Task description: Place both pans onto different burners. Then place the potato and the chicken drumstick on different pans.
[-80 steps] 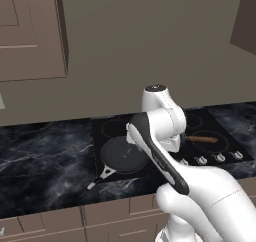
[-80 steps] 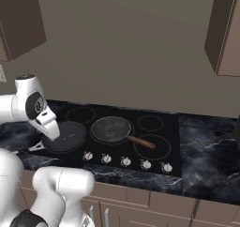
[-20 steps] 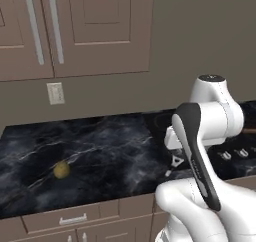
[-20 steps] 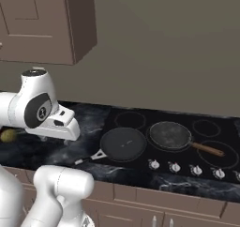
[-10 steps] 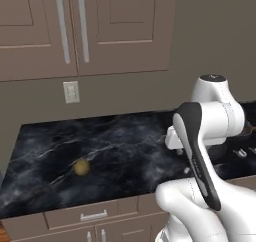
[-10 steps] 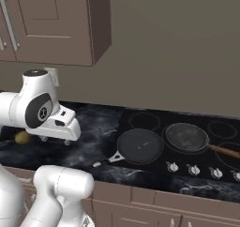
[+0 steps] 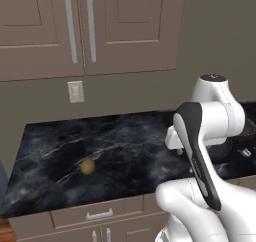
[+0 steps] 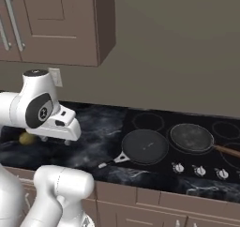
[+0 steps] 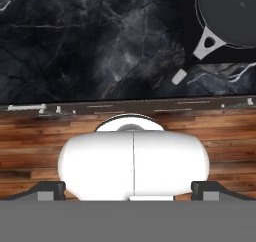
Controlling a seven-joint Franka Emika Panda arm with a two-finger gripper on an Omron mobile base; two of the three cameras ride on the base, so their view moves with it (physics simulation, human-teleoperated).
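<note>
The potato lies on the black marble counter, left of my arm; in the right base view the potato peeks out behind the hand. A black pan with a short handle sits on the cooktop. Beside it is the dark grey pan with a brown wooden handle. My gripper hangs open over the counter, left of the pans. In the hand view the gripper holds nothing, and the black pan is at top right. The chicken drumstick is out of view.
Brown wall cabinets hang above the counter, with a wall socket below them. Silver knobs line the cooktop's front edge. Drawers run under the counter. A bare burner ring lies behind the black pan.
The base has driven left, so both base views shifted: the cooktop and pans slid right and the potato came nearer the middle. The arm's pose and the open gripper are unchanged.
</note>
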